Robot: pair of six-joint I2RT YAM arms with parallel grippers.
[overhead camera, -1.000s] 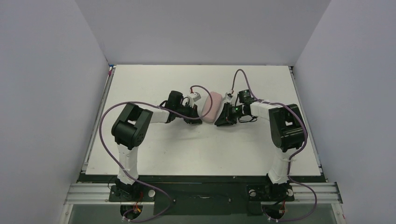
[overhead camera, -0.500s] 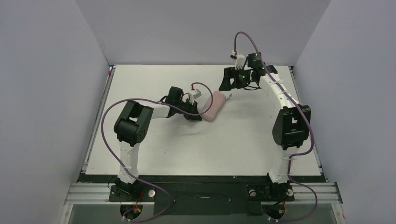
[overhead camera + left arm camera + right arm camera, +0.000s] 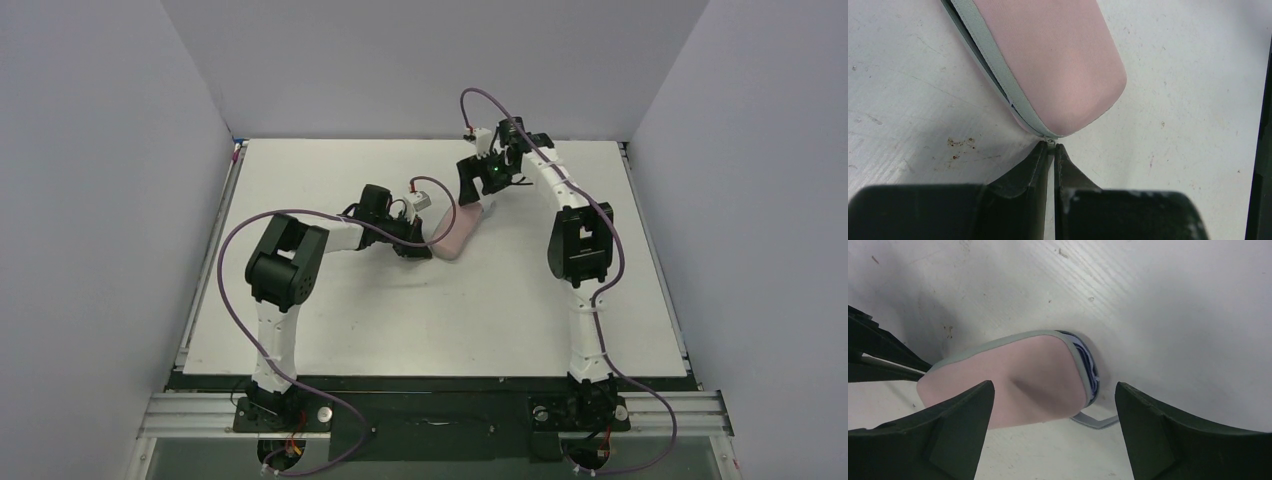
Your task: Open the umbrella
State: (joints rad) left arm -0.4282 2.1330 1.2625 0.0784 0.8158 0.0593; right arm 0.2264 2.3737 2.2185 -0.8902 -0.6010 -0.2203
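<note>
**Q:** What are the tools doing?

**A:** My left tool (image 3: 1052, 148) is pinched together on the small metal zip pull (image 3: 1050, 142) at one end of the pink case (image 3: 1048, 60). My right tool (image 3: 1054, 386) hangs above the case's other end, fingers wide apart and holding nothing.

**Q:** Where is the umbrella (image 3: 1091, 367)?

**A:** Inside the case, as far as I can judge. At the end under my right tool the seam gapes. A sliver of dark and pale striped material shows in the gap, and I take that to be the umbrella. A grey strap loop (image 3: 1093, 421) pokes out onto the tabletop (image 3: 400, 320) just beside it.

**Q:** How far along is the job?

**A:** Early, I judge. The case is open at one end, but I cannot tell how far the zip has run along its sides. The umbrella is not yet out and none of it is unfolded. What's left is to open the case fully, lift the umbrella out, extend the shaft and spread the canopy.

**Q:** And the surroundings?

**A:** The tabletop is white and scuffed, with a few brown specks (image 3: 960, 145) near my left tool. Plain pale grey walls (image 3: 430, 60) enclose it on three sides. Mauve cables (image 3: 235, 270) loop off both arms.
</note>
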